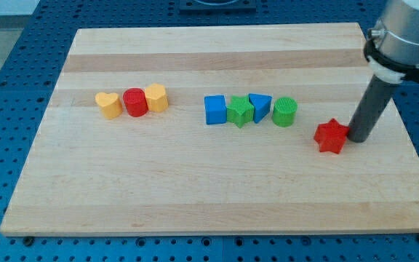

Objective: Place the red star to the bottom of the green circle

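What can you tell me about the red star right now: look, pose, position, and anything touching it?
The red star is a small, chunky star-shaped block, solid red and matte, lying flat on the wooden board towards the view's right. It sits apart from the green circle, to the view's lower right of it, not yet below it. My tip stands right at its edge on the view's right, apparently touching it. No other block touches it.

**A robotics lab bench**

The setting looked like a laboratory. A pale wooden board (pixel 217 182) lay on a blue perforated metal table (pixel 6 87) with regular mounting holes, and a grey industrial arm (pixel 406 33) entered at the far right.
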Controlling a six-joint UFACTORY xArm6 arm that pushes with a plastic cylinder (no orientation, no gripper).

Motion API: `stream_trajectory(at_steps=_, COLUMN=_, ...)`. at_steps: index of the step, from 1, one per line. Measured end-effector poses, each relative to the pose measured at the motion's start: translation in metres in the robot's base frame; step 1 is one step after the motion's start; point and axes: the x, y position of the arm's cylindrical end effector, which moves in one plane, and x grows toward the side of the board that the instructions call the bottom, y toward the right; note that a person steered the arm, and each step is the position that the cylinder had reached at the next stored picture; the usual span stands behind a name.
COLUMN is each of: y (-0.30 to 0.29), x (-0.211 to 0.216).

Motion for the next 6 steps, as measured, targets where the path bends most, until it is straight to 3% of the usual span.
stream_trajectory(at_steps=4, y=-0.089, x=0.045)
stream_trajectory(at_steps=5, y=-0.077, x=0.062)
stream_trajectory(at_steps=6, y=-0.009, x=0.057)
